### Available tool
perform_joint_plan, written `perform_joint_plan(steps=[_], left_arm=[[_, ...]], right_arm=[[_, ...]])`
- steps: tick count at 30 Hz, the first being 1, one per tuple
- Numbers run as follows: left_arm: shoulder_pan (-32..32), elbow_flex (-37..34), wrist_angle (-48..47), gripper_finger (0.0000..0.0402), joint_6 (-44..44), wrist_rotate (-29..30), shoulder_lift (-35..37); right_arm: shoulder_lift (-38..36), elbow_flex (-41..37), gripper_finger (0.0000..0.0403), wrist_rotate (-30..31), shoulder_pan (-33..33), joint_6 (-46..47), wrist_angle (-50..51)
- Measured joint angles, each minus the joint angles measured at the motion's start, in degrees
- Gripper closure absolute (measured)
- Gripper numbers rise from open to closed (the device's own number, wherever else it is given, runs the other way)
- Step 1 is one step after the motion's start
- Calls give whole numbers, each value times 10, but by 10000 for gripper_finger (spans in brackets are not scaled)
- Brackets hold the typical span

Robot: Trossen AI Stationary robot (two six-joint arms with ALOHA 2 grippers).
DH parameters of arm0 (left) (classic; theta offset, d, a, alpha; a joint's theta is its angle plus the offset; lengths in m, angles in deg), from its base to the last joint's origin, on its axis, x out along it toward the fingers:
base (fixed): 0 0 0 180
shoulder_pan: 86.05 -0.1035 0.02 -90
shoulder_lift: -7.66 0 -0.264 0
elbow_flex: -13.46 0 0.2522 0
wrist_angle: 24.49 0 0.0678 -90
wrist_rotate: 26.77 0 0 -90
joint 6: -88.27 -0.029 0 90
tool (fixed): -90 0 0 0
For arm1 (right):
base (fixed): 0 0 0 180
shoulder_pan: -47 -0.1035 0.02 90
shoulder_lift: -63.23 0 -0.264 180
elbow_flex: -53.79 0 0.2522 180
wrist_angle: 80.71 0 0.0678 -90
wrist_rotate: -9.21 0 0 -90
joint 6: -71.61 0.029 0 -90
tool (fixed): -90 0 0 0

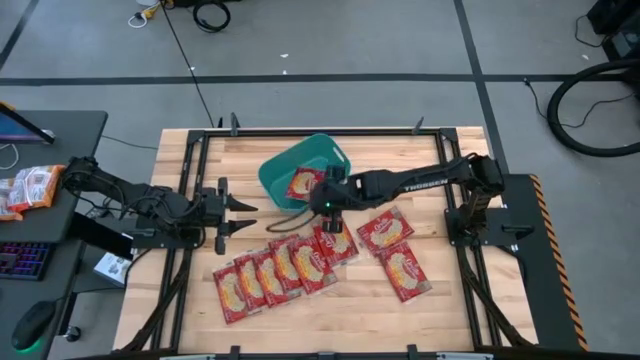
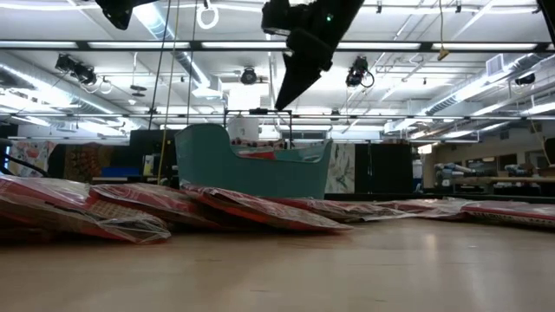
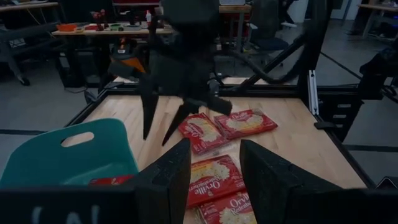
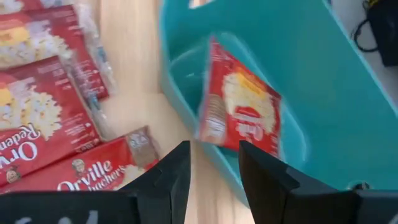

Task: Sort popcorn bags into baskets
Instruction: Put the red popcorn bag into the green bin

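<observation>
Right gripper sits center frame at the teal basket's near rim, jaws parted, empty. One popcorn bag lies inside the basket; only the right wrist view shows it tilted against the wall. Other bags are spread on the counter, printed "Orville". Left gripper hovers left of center, jaws open, empty.
</observation>
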Motion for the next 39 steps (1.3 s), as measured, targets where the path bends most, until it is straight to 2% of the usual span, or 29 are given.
perform_joint_plan(steps=[7, 13, 22, 24, 27, 31, 39], left_arm=[[0, 0, 0, 258, -2, 0, 0], [0, 0, 0, 258, -3, 0, 0], [0, 0, -5, 258, -4, 0, 0], [0, 0, -3, 258, -4, 0, 0], [0, 0, -3, 258, -4, 0, 0], [0, 0, -4, 258, -4, 0, 0], [0, 0, -4, 258, -4, 0, 0]], right_arm=[[0, -49, 263, 2, 13, 13, -70], [17, -58, 264, -21, 24, 12, -81], [68, -58, 265, 5, 14, -20, -110], [72, -57, 265, 24, 14, -32, -148], [76, -56, 265, 21, 14, -47, -190], [76, -57, 265, 9, 21, -49, -202], [56, -57, 265, 52, 22, -36, -159]])
